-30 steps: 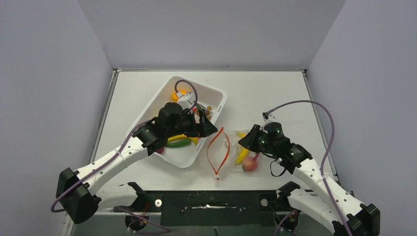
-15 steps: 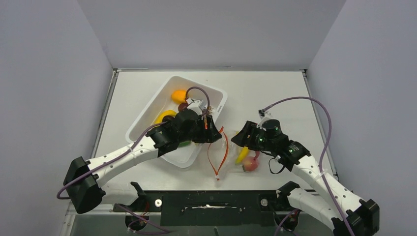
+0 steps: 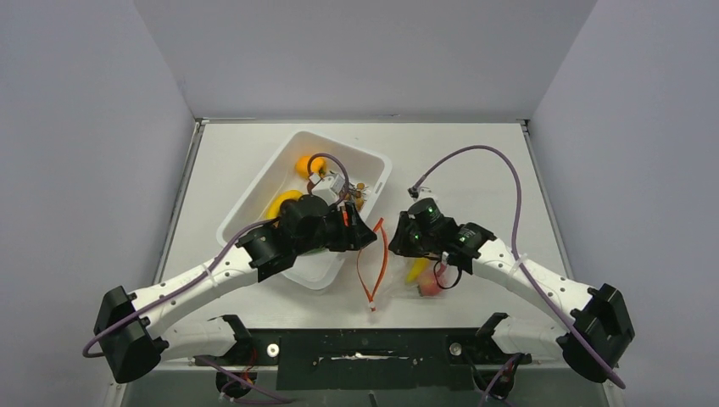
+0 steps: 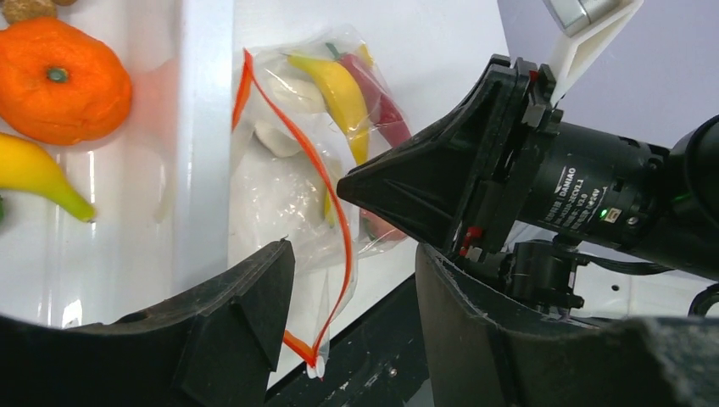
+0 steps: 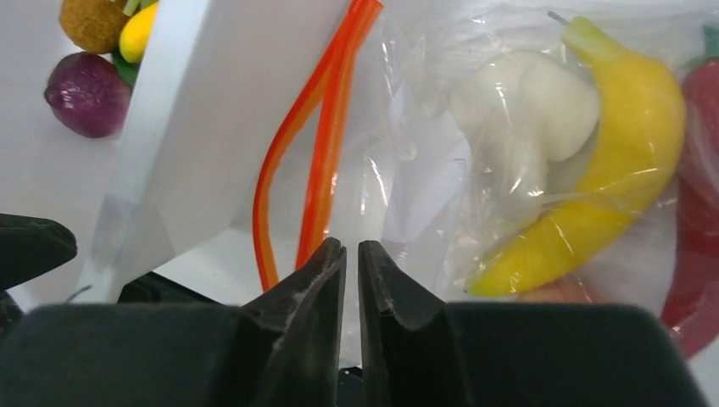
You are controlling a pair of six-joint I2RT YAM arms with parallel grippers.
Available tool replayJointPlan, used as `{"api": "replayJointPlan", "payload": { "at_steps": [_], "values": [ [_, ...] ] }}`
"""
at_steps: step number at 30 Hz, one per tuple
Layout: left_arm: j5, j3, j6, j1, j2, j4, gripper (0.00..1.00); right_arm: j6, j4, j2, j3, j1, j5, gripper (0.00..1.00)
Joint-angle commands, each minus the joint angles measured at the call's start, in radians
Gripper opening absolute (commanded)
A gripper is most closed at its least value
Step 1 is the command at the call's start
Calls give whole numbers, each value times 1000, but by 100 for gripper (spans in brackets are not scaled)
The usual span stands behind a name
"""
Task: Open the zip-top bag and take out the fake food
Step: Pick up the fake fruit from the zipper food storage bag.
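The zip-top bag (image 3: 405, 264) lies right of the white tub, its red-orange zip strip (image 3: 378, 254) gaping in a loop. Fake food shows through the film: a yellow banana (image 5: 593, 186), a white piece (image 5: 526, 110) and a red chili (image 5: 699, 212). My left gripper (image 4: 354, 259) is open, and the strip's near corner (image 4: 315, 352) hangs between its fingers without touching them. My right gripper (image 5: 352, 248) faces it from the other side. Its jaws are closed to a thin slit on the clear film beside the strip's right strand (image 5: 326, 170).
The white tub (image 3: 254, 191) stands left of the bag and holds an orange (image 4: 59, 80), a second banana (image 4: 38, 174), a purple plum (image 5: 85, 93) and a kiwi (image 5: 93, 21). The two grippers nearly meet over the bag. The black base rail (image 3: 365, 348) runs along the near edge.
My left gripper stayed near the bag's zip edge and narrowed. My right gripper slid left to the bag's mouth, opened, then closed.
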Motion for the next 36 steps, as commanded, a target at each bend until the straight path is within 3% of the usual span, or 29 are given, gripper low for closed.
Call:
{"api": "replayJointPlan", "payload": {
  "at_steps": [1, 3, 5, 13, 16, 20, 23, 26, 29, 36],
  "values": [
    [51, 0, -2, -14, 20, 92, 53, 6, -36, -76, 6, 22, 145, 8],
    [53, -6, -6, -21, 34, 107, 53, 7, -18, -115, -21, 21, 147, 1],
    [54, -7, -9, -25, 47, 118, 53, 4, -4, -140, -35, 21, 140, 0],
    [-75, -19, -38, -57, -2, 124, 49, -68, 76, -67, 54, 35, 39, 51],
    [-145, -37, -48, -59, -58, 80, 49, -72, 48, -8, 77, 55, 63, 60],
    [-220, -78, -72, -62, -153, 43, 49, -66, -11, 68, 102, 87, 115, 62],
    [-237, -107, -75, -62, -208, 44, 49, -59, -53, 108, 115, 96, 149, 56],
    [-215, -120, -66, -62, -210, 63, 49, -48, -63, 90, 114, 107, 195, 30],
    [-148, -114, -48, -62, -164, 104, 49, -34, -43, 32, 81, 102, 220, 11],
    [17, -46, -14, -79, 39, 222, 50, 13, 14, -157, -20, 83, 199, 0]
  ]
}}
